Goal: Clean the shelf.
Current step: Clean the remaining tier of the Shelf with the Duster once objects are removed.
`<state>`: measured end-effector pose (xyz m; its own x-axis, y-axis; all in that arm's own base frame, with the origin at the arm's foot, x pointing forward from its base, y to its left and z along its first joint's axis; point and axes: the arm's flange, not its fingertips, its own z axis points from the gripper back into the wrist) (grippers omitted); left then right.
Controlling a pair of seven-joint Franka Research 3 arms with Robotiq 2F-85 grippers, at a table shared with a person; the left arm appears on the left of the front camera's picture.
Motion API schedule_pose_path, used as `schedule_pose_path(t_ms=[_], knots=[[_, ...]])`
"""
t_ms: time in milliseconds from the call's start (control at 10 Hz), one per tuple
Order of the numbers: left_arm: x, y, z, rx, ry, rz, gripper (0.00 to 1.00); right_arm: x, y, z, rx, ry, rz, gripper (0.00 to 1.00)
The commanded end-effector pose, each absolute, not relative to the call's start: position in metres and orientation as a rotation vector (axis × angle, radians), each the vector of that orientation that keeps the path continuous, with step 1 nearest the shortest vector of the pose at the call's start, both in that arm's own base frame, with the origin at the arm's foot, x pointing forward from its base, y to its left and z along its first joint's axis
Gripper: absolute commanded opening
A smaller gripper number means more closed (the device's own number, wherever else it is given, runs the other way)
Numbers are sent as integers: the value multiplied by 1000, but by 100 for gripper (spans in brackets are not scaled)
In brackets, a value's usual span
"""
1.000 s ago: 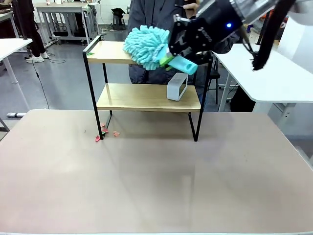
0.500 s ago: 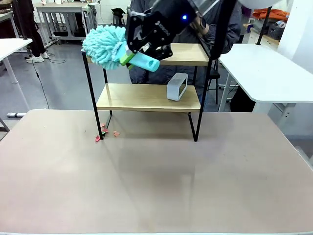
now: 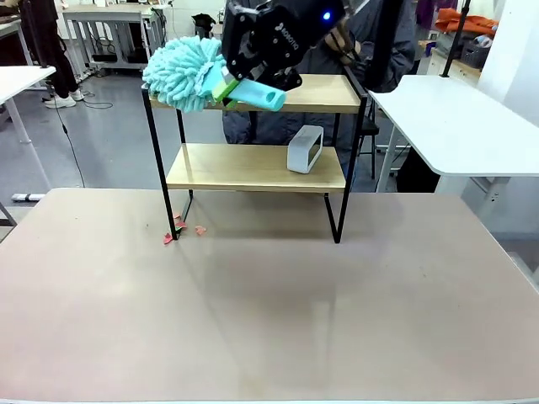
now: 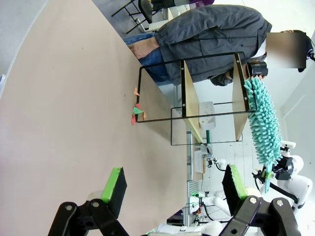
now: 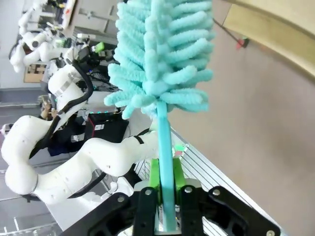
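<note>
The shelf (image 3: 236, 168) stands at the far middle of the table, two wooden boards in a black frame. My right gripper (image 3: 227, 87) hangs over the left end of its top board, shut on the handle of a fluffy teal duster (image 3: 184, 72). The duster's head overhangs the shelf's top left corner. In the right wrist view the handle runs up between the green pads of the gripper (image 5: 166, 196) to the duster head (image 5: 162, 54), beside a shelf board (image 5: 275, 29). My left gripper (image 4: 174, 184) is open and holds nothing, far from the shelf (image 4: 189, 98) and the duster (image 4: 263, 123).
A white box (image 3: 305, 149) stands on the lower board at the right. Small coloured scraps (image 3: 181, 227) lie on the table (image 3: 269, 320) by the shelf's front left leg. A person (image 3: 379, 50) stands behind the shelf. Another white table (image 3: 463, 126) is at the right.
My right arm has swept the duster leftward along the top board, from its middle to the left end. The left arm and the white box stay put.
</note>
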<state>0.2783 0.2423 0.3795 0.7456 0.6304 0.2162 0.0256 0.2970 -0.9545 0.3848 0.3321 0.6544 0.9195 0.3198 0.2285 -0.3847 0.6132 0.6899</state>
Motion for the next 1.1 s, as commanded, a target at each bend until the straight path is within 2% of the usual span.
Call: schedule_pose_path(t_ms=[0, 200, 600, 1000], knots=[[276, 237, 379, -1231, -674, 423, 100, 367, 301, 656, 978, -28, 527, 12], [276, 237, 379, -1231, -674, 423, 100, 357, 267, 657, 1113, 33, 665, 12], [276, 237, 379, -1231, -674, 423, 100, 333, 216, 649, 1166, -11, 640, 12], [276, 237, 379, -1231, -674, 423, 100, 339, 204, 637, 1197, 21, 655, 12]])
